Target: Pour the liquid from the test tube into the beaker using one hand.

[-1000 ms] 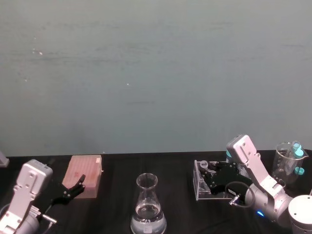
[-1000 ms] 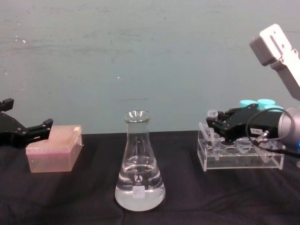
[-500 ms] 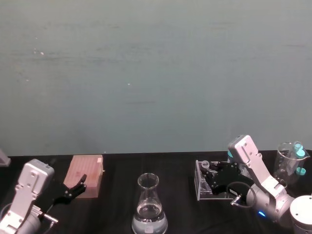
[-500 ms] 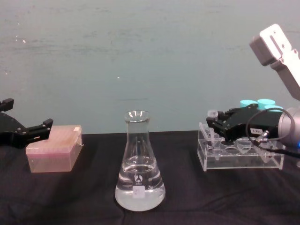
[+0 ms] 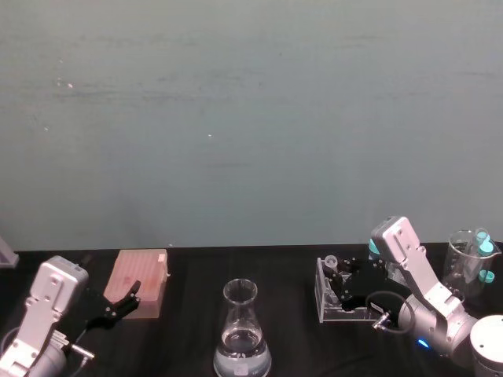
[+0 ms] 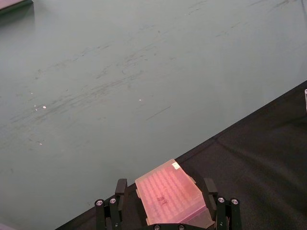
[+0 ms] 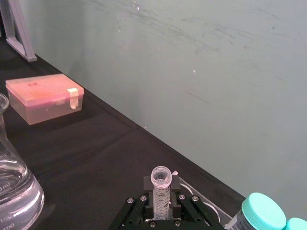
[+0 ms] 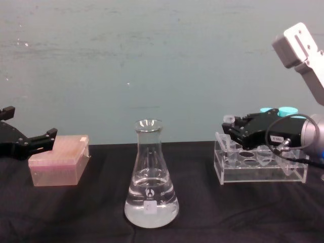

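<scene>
A: Nearest first. What sits by the front edge of the tabletop (image 8: 91,212)?

B: The beaker (image 8: 149,152), at the middle of the front edge. Conical, upright, no lid. The clear liquid (image 8: 151,202) sits low in its wide base. Nothing touches it.

A: Left side?

B: The left end effector (image 5: 127,296) hangs low near the left edge with its fingers spread wide and nothing gripped between them. It is just beside a pink box (image 8: 58,162) with a lid, which lies flat towards the back left corner. In the left wrist view the two fingers frame that box.

A: And the right?

B: The right end effector (image 8: 232,129) is over the left end of a clear rack (image 8: 263,172), which stands on the right side towards the back edge. Its fingers are clamped on the test tube (image 7: 161,184). The tube stands upright, with its flared open rim poking above the fingers. I cannot tell whether its lower end is clear of the rack, nor whether it holds any liquid. It is well apart from the beaker.

A: Farther back?

B: Teal-capped tubes (image 8: 282,110) in the rack, near the back right corner. Behind everything, a scuffed grey-green wall (image 8: 162,61).
</scene>
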